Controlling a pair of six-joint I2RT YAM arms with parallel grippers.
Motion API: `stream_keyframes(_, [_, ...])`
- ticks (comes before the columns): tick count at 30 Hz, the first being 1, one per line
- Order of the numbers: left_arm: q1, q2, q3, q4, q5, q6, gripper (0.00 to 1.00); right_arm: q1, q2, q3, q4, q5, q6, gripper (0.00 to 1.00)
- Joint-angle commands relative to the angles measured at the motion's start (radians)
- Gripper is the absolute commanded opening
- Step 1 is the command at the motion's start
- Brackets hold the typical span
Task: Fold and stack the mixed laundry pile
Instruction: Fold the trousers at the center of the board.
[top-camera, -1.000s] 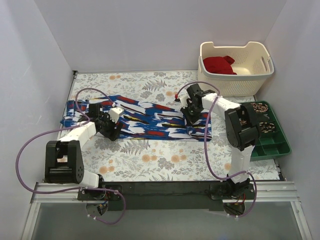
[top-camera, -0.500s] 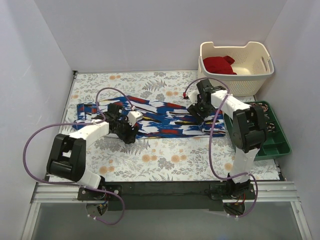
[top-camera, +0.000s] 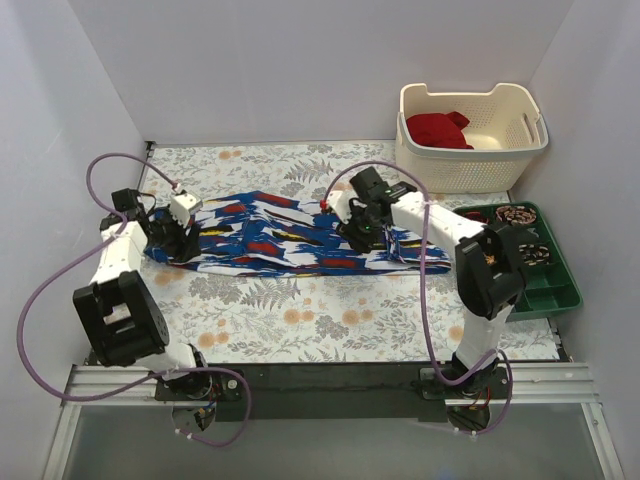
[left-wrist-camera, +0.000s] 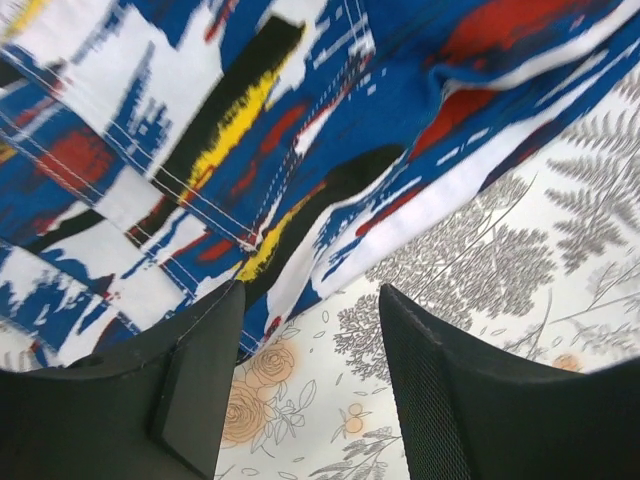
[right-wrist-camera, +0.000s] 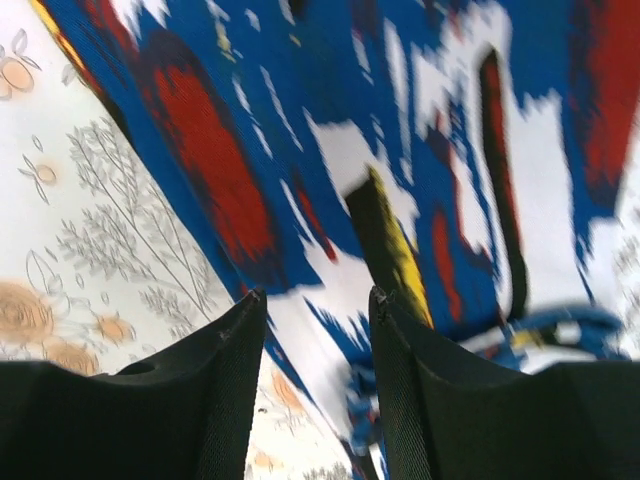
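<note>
The blue garment with white, red and black print lies spread flat across the middle of the table. My left gripper is at its left end. In the left wrist view the left gripper is open and empty over the floral tablecloth, with the garment's edge just beyond the fingertips. My right gripper is over the garment's right half. In the right wrist view the right gripper is open, with the printed cloth beneath it, blurred. The plain deep red garment lies in the basket.
The cream perforated basket stands at the back right. A green tray with coiled items sits at the right edge. White walls close in the left, back and right. Purple cables loop beside both arms.
My left gripper has moved left to the garment's left end. My right gripper has moved left from the garment's right end towards its middle. The garment's outline has shifted a little.
</note>
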Motion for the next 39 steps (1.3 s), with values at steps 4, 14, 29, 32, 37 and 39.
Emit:
stream_keyframes(4, [0.019,0.088,-0.023,0.051,-0.038,0.358,0.56,0.129,0.09,0.001,0.123,0.086,-0.022,0.49])
stream_keyframes(14, [0.057,0.182,-0.005,0.06,-0.144,0.506,0.62,0.162,0.144,-0.024,0.15,0.101,-0.05,0.48])
stream_keyframes(29, [0.111,0.22,-0.019,0.147,-0.213,0.541,0.62,0.167,0.104,-0.088,0.128,0.041,-0.066,0.47])
stream_keyframes(32, [0.109,0.226,-0.01,0.158,-0.207,0.553,0.59,0.167,0.081,-0.104,0.122,0.026,-0.069,0.46])
stream_keyframes(37, [0.115,0.236,0.03,0.138,-0.196,0.559,0.41,0.167,0.064,-0.114,0.119,0.032,-0.086,0.45])
stream_keyframes(39, [0.118,0.237,0.055,0.115,-0.181,0.564,0.34,0.165,0.075,-0.114,0.12,0.037,-0.097,0.44])
